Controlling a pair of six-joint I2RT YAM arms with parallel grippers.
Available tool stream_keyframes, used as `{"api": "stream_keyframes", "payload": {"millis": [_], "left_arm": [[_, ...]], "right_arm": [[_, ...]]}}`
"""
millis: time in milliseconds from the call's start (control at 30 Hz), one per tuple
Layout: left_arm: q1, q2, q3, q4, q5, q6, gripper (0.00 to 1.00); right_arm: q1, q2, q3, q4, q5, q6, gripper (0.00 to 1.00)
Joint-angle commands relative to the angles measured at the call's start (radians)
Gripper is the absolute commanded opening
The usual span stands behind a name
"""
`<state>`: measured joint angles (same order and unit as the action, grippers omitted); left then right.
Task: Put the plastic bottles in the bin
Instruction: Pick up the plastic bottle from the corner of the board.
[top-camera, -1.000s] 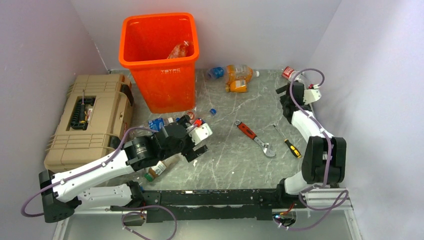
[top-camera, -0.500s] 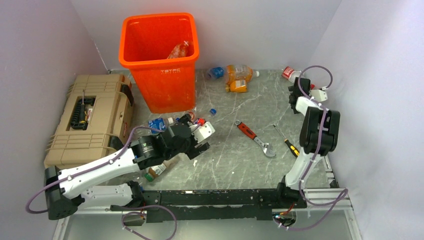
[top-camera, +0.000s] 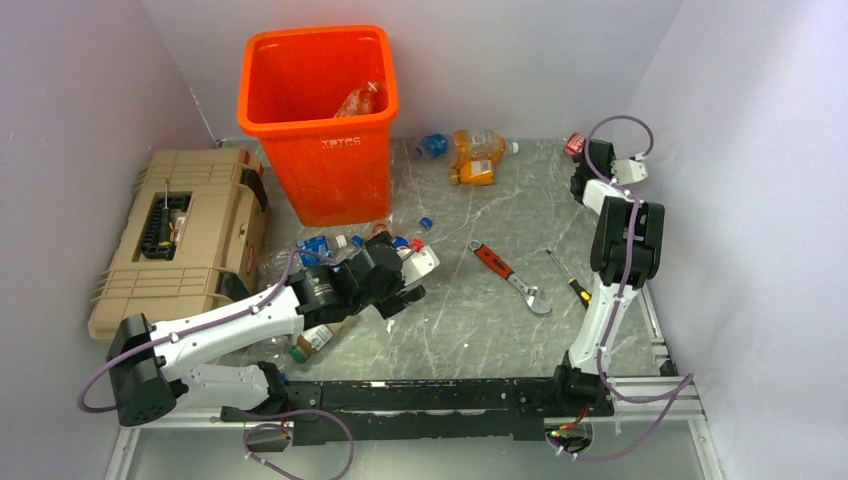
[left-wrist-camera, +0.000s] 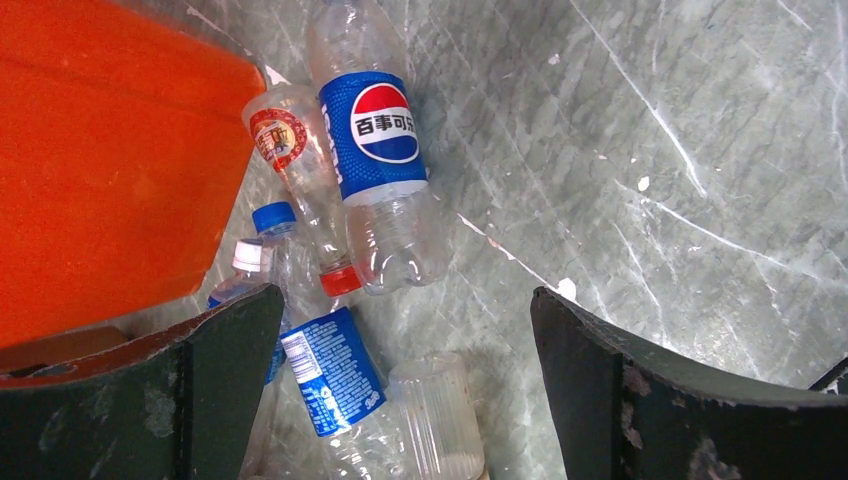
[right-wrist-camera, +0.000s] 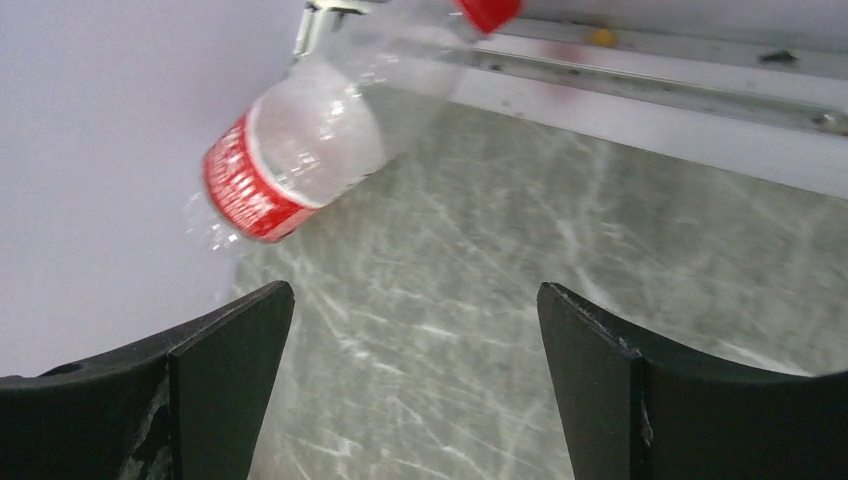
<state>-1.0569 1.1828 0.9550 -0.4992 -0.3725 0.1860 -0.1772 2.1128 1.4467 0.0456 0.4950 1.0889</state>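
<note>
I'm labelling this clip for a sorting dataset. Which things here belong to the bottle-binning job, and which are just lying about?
Part of the job:
- orange bin
- Pepsi bottle
- red-label bottle
- orange bottles at the back of the table

Just lying about:
- tan toolbox
- red-handled wrench
- screwdriver

My left arm and right arm are white tubes between chunky black joints, each with a loose, looping lilac cable. Both stand on a black rail. The fingers of each hand are dark and curved, scuffed pale along the edges.
</note>
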Motion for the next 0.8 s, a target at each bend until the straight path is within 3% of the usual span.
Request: {"api": "stream_keyframes", "payload": {"millis": [0, 300, 533, 767], "left_arm": [[0.015, 0.01, 0.026, 0.01, -0.004, -0.018, 0.99], [0.018, 0.036, 0.028, 0.001, -0.006, -0.01, 0.99], [0.018, 0.053, 0.037, -0.007, -0.008, -0.008, 0.99], [0.018, 0.065, 0.04, -0.016, -0.01, -0.011, 0.99]], "right_arm": [[0.079, -0.006, 0.092, 0.147, 0.071, -0.248, 0.98], [0.126, 0.137, 0.303, 0.19, 0.026, -0.914, 1.0], [0.09, 0.176, 0.295, 0.221, -0.012, -1.064, 1.0], [0.059, 0.234, 0.413, 0.191, -0.034, -1.132, 1.0]]}}
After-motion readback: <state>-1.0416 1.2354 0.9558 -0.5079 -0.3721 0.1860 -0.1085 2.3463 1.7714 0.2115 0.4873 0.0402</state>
